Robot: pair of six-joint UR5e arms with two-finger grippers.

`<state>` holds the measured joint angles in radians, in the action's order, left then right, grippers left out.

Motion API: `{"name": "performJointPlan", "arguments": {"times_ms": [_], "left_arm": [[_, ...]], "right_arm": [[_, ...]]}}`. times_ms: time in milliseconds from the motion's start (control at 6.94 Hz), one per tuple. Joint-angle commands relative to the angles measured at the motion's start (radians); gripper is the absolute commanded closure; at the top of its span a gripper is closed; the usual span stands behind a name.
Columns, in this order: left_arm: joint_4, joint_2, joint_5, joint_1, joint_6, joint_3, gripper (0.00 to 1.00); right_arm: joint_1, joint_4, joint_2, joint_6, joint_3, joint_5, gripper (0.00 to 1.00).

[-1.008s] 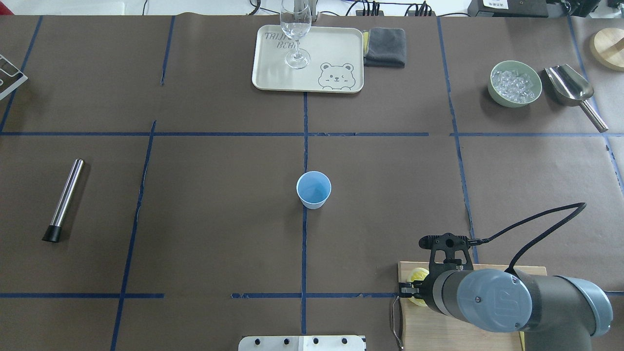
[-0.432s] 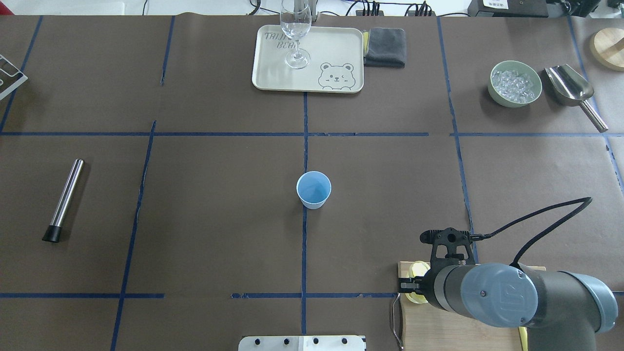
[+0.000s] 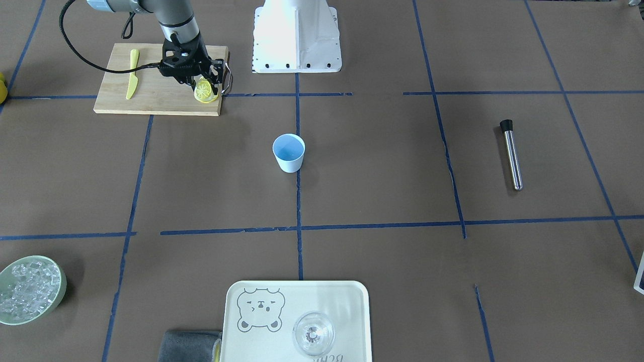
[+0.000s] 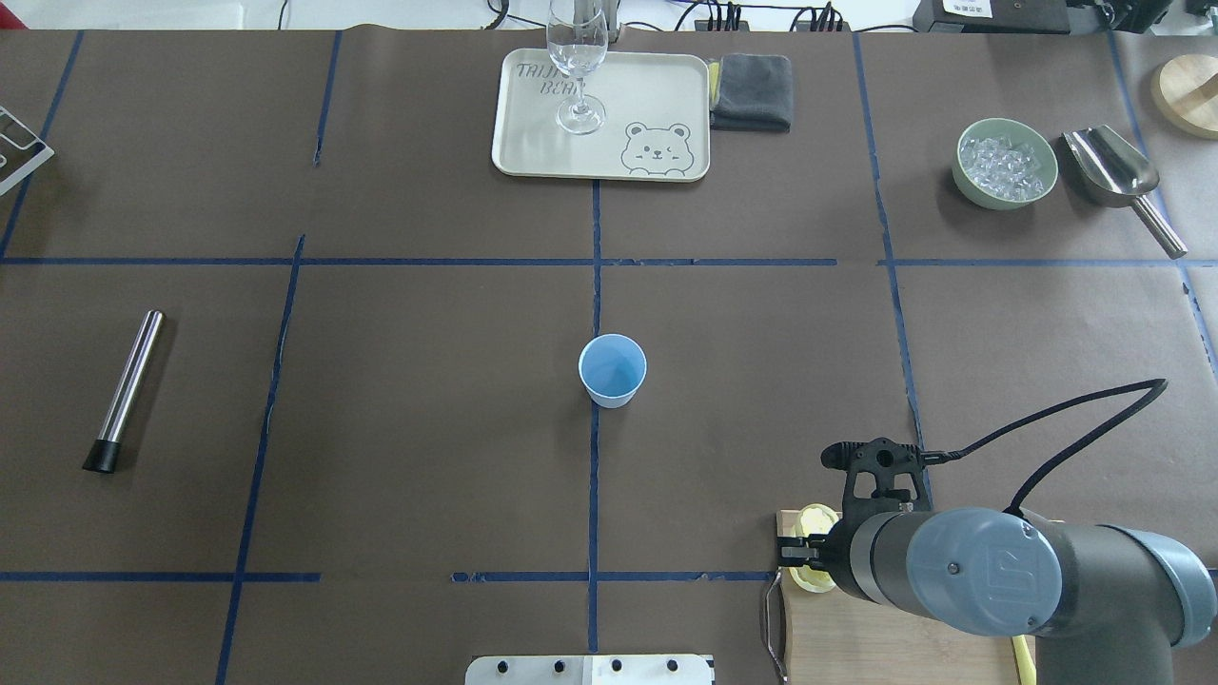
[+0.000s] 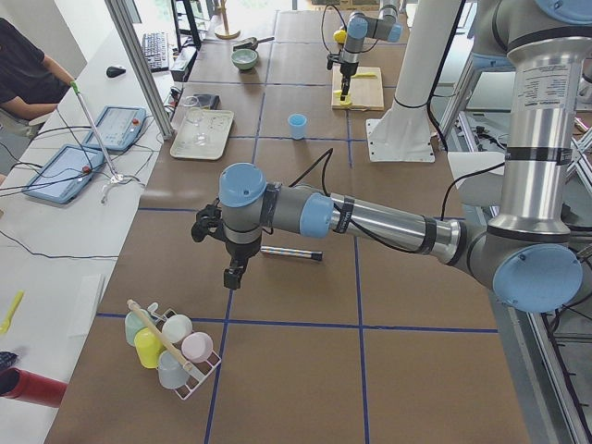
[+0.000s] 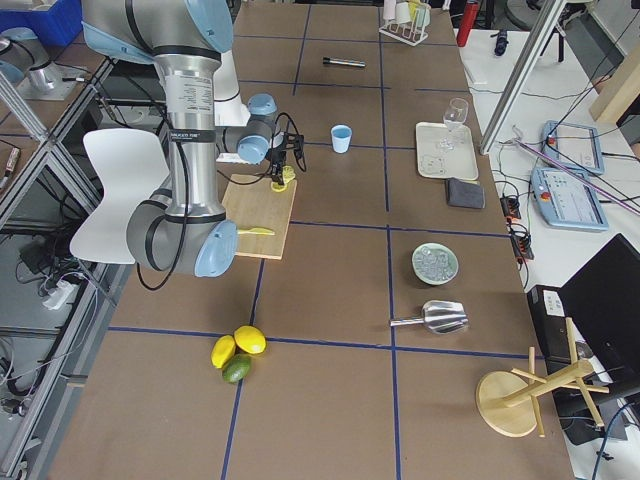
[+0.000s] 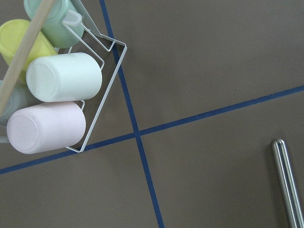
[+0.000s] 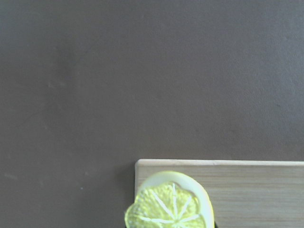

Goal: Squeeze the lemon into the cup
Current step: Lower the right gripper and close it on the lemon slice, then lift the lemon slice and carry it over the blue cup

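brown blue-taped table (image 4: pixel 428 428) bears a wooden board (image 3: pixel 151 98), where the right tool (image 3: pixel 207 86) pinches the lemon (image 3: pixel 203 91).

The overhead camera looks down from behind the right hand (image 4: pixel 793 561), the front-facing one from across the surface (image 4: pixel 428 428); both show the cup (image 4: pixel 612 369) ahead of it. The right wrist camera views the lemon slice (image 8: pixel 168 206) closely.

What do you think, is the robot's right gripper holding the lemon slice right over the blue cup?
No. The right gripper holds the lemon slice over the corner of the wooden cutting board, not over the blue cup, which stands apart near the table's middle. The front-facing view shows it.
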<state>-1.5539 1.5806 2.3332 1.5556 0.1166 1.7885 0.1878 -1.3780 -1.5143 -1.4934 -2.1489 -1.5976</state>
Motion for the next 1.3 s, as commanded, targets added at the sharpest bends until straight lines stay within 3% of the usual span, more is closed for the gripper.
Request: {"name": "performJointPlan", "arguments": {"times_ms": [0, 432, 864, 1152], "left_arm": [[0.0, -0.001, 0.0, 0.0, 0.0, 0.0, 0.0], [0.0, 0.001, 0.0, 0.0, -0.002, -0.001, 0.0], [0.0, 0.001, 0.002, 0.0, -0.003, 0.002, 0.0], [0.0, 0.001, 0.002, 0.0, -0.003, -0.001, 0.0]], "right_arm": [[0.037, -0.007, 0.005, 0.004, -0.023, -0.007, 0.46], [0.116, -0.035, 0.063, 0.007, -0.032, -0.022, 0.47], [0.162, -0.42, 0.384, 0.013, -0.025, -0.047, 0.47], [0.2, -0.421, 0.457, 0.036, 0.01, -0.042, 0.49]]}}
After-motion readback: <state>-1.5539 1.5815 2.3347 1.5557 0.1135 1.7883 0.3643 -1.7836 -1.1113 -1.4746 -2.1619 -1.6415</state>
